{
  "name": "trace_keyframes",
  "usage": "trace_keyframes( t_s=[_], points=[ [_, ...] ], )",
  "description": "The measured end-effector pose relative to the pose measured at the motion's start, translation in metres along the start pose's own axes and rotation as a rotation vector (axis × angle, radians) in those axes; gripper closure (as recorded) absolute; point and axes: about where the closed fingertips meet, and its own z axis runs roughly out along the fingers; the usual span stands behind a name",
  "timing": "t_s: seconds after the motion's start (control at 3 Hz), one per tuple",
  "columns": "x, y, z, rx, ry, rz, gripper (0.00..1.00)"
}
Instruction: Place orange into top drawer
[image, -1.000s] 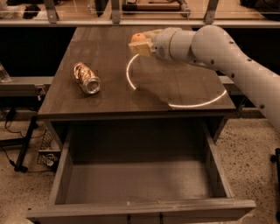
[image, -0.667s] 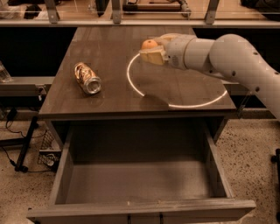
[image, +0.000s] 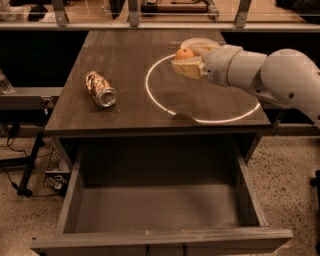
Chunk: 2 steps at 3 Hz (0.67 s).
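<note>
The orange (image: 184, 53) is seen at the white bowl's (image: 202, 44) front rim, held in the gripper (image: 187, 69) above the table. Judged firm, light and rollable, it is best pinched across its middle.

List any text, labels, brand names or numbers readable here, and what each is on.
No text is legible.
Crushed can: patterned surface, too blurred to read any brand.
Gripper, over the far side of the table and holding the orange: no markings visible.
Top drawer, open and empty: no label.
</note>
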Motion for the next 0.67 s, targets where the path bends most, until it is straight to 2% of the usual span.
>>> trace_keyframes(
  t_s=[0.33,0.67],
  points=[
    [0.000,0.016,-0.020,-0.068,0.050,-0.061,1.00],
    [0.016,0.047,-0.081,-0.192,0.113,-0.140,1.00]
  ],
)
